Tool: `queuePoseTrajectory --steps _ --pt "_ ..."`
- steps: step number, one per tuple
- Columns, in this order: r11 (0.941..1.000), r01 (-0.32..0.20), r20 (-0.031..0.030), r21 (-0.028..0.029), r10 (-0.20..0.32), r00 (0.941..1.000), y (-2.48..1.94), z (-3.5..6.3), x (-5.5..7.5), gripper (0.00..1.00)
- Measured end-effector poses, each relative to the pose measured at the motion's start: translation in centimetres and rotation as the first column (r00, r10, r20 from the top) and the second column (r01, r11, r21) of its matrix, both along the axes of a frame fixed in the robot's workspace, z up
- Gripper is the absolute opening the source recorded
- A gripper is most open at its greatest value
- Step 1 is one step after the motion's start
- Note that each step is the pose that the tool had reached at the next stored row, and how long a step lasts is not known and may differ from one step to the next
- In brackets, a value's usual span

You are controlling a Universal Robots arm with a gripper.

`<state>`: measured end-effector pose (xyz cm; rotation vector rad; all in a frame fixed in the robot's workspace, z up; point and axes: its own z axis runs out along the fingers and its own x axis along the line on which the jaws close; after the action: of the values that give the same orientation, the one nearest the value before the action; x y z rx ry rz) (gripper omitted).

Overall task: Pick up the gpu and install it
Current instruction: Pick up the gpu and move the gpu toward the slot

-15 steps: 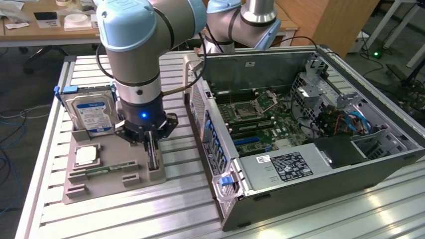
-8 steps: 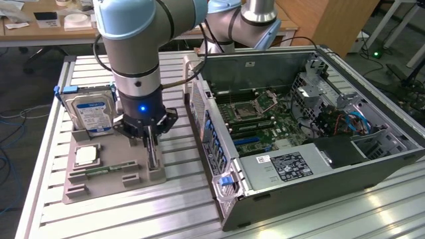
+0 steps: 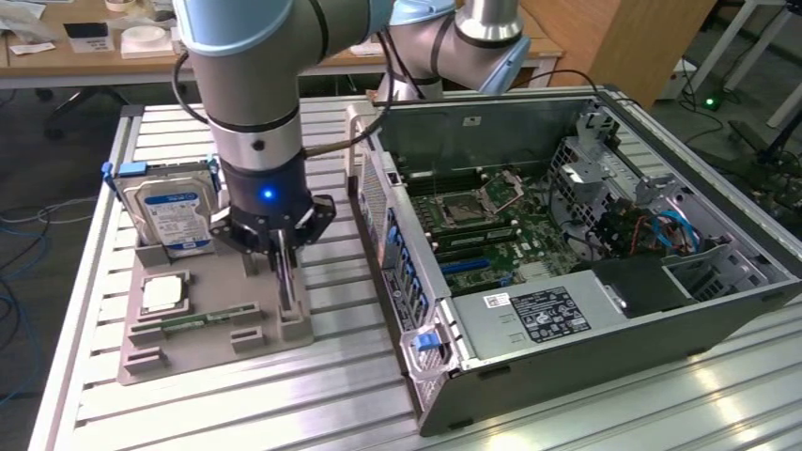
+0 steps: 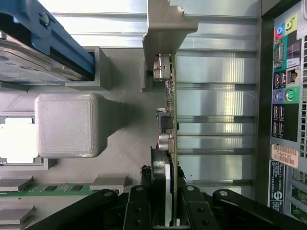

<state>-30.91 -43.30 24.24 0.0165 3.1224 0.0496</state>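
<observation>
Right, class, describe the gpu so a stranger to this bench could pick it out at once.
Find the open computer case; on the exterior view's left of it lies a grey tray. Along the tray's edge nearest the case the gpu stands on edge, clamped by the gripper. Unlike the thick drive, square chip and flat memory stick, it is a thin upright card.

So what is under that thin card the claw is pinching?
The gpu stands on edge in a slot of the grey tray on the slatted table. Its bottom edge is hidden in the slot; the gripper covers part of its top.
</observation>
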Motion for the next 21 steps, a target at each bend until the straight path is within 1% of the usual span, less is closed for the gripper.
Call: queuePoseTrajectory --steps 15,17,18,21 --pt "1.0 0.0 0.0 0.0 0.0 1.0 0.0 2.71 0.0 0.28" --pt "1.0 0.0 0.0 0.0 0.0 1.0 0.0 4.44 0.0 0.28" --pt "1.0 0.0 0.0 0.0 0.0 1.0 0.0 5.52 0.0 0.28" --pt "1.0 0.0 0.0 0.0 0.0 1.0 0.0 6.23 0.0 0.28"
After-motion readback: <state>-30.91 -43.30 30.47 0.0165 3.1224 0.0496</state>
